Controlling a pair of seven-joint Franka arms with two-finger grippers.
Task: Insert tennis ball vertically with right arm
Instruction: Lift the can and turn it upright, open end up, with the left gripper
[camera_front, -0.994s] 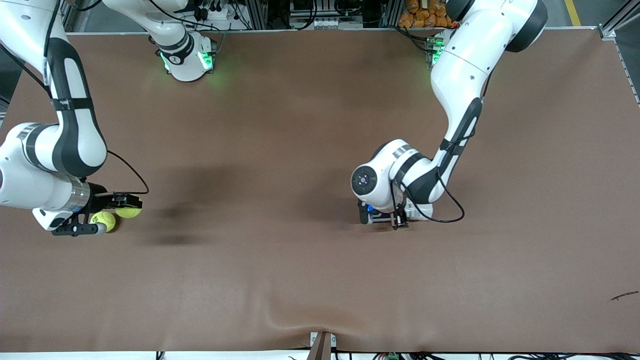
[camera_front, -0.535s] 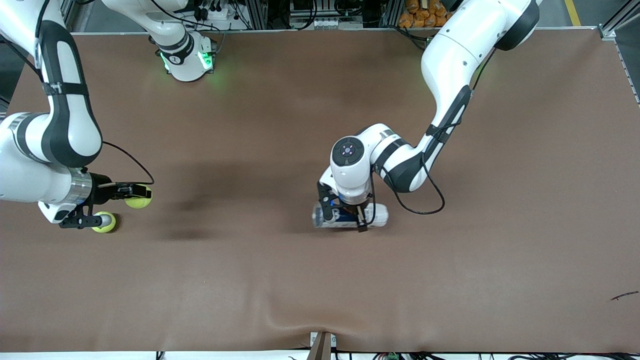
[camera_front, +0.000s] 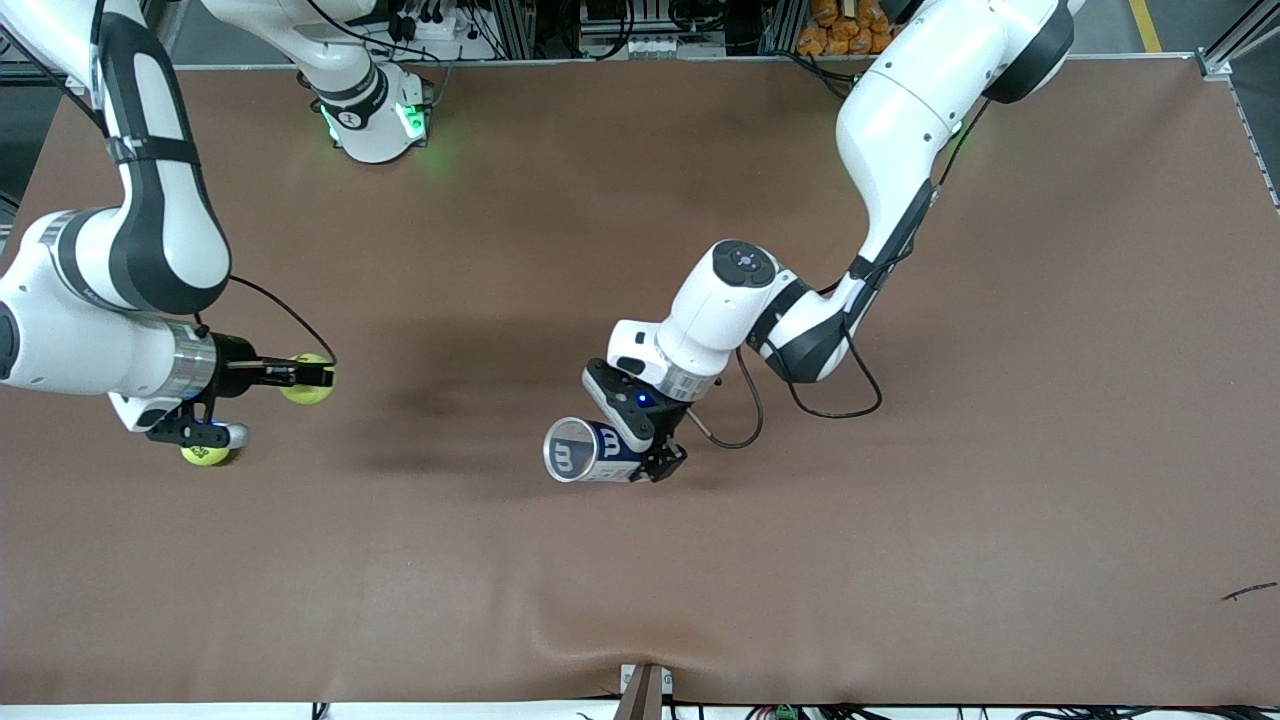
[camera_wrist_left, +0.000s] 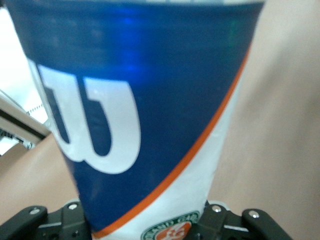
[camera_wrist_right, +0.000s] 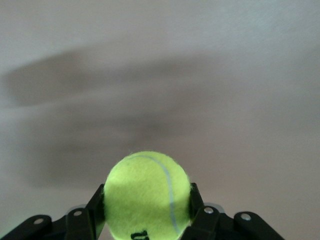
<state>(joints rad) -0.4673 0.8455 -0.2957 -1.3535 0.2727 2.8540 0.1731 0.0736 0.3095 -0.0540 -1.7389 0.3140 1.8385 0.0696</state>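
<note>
My right gripper (camera_front: 310, 376) is shut on a yellow-green tennis ball (camera_front: 305, 379) and holds it well above the brown table (camera_front: 640, 580) at the right arm's end. In the right wrist view the ball (camera_wrist_right: 147, 192) sits between both black fingers (camera_wrist_right: 95, 207). A blue and white tennis ball can (camera_front: 590, 452) hangs tilted over the table's middle, its round white-rimmed end turned toward the right arm's end. My left gripper (camera_front: 660, 458) is shut on the can's other end. The can (camera_wrist_left: 150, 110) fills the left wrist view, clamped between the fingers (camera_wrist_left: 220, 225).
A second tennis ball (camera_front: 205, 455) lies on the table, partly under the right wrist. The cloth bulges at the front edge by a small bracket (camera_front: 645, 690). A thin dark scrap (camera_front: 1248, 591) lies near the front at the left arm's end.
My left arm has raised the can off the table, swung it toward the right arm's end and tilted it. My right gripper has carried its ball toward the middle, away from the second ball.
</note>
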